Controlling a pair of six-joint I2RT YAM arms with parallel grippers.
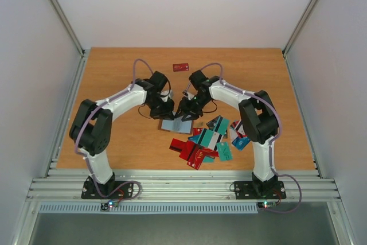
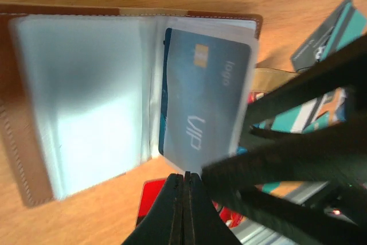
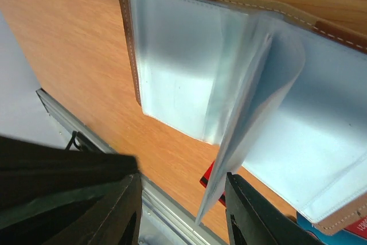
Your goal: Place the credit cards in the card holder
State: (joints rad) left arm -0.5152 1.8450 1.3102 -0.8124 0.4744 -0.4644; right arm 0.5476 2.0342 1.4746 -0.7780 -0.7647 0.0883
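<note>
**Loose sleeve and a half-seated card are the weak points**

The card holder lies open near the middle of the table, with both arms meeting above it. The pile of credit cards is at 4 o'clock from it, and one red card lies apart at 12 o'clock.

The left gripper has its jaws pressed together with no gap. Their tips meet the lower edge of a clear sleeve, but I cannot tell if they really pinch it. The right gripper is partly open, and a lifted sleeve leaf stands between its fingers without being held.

I think the main risk is that the thin leaf bends or slips when the right jaws close, so the pocket shuts. A push from either arm could also slide the light holder on the wood.

Only the left wrist view shows a blue card already inside a sleeve. Only the right wrist view shows that the leaf stands up from the page. Only the top view shows the whole pile and the far red card.
</note>
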